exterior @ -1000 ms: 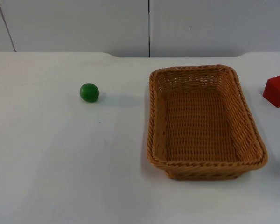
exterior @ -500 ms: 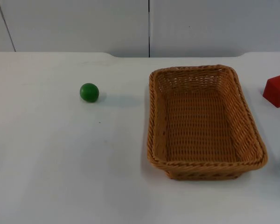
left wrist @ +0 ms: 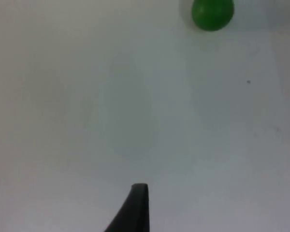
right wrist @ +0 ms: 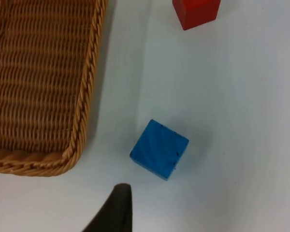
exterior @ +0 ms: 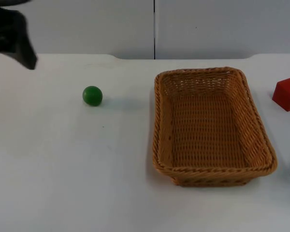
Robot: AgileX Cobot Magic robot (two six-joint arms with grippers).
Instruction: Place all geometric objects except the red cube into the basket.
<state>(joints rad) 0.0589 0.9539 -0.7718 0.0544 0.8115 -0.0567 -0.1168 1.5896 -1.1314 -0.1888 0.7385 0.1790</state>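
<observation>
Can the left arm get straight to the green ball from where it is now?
Probably yes. The left gripper is at the table's far left corner, and only bare white table lies between it and the green ball; the wicker basket sits well off on the ball's other side.

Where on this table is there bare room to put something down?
Plenty: the wide white stretch between the green ball and the basket, and all the near side. It is tighter right of the basket, by the red cube and blue cube.
</observation>
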